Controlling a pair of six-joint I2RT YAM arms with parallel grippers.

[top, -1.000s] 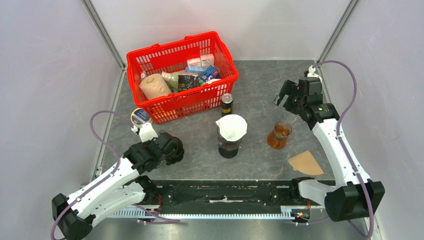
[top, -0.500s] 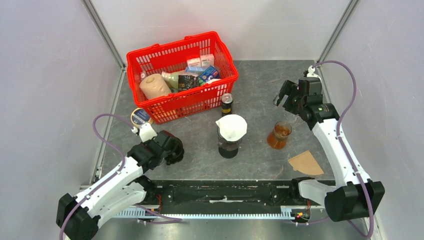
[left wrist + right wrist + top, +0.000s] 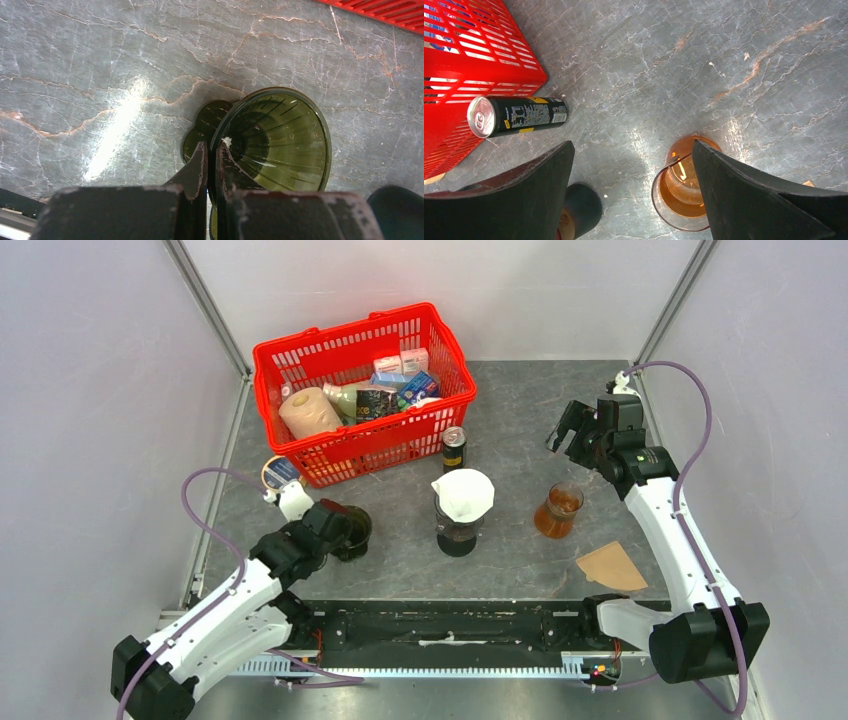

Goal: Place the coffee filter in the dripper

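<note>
A dark green glass dripper (image 3: 280, 135) stands on the table at the near left (image 3: 354, 528). My left gripper (image 3: 212, 147) is shut on its near rim, one finger inside the cone and one outside. A brown paper coffee filter (image 3: 611, 566) lies flat on the table at the near right. My right gripper (image 3: 631, 150) hangs open high over the right side (image 3: 572, 435), with nothing between its fingers. A white cone (image 3: 462, 494) sits on a dark carafe in the middle of the table.
A red basket (image 3: 350, 330) of groceries stands at the back left. A black can (image 3: 454, 448) stands beside it. An amber glass (image 3: 560, 508) stands below my right gripper. A tape roll (image 3: 281, 472) lies near the left wall.
My left gripper has shut on the green dripper's rim, and that arm has shifted slightly toward the back. The right arm has stayed put.
</note>
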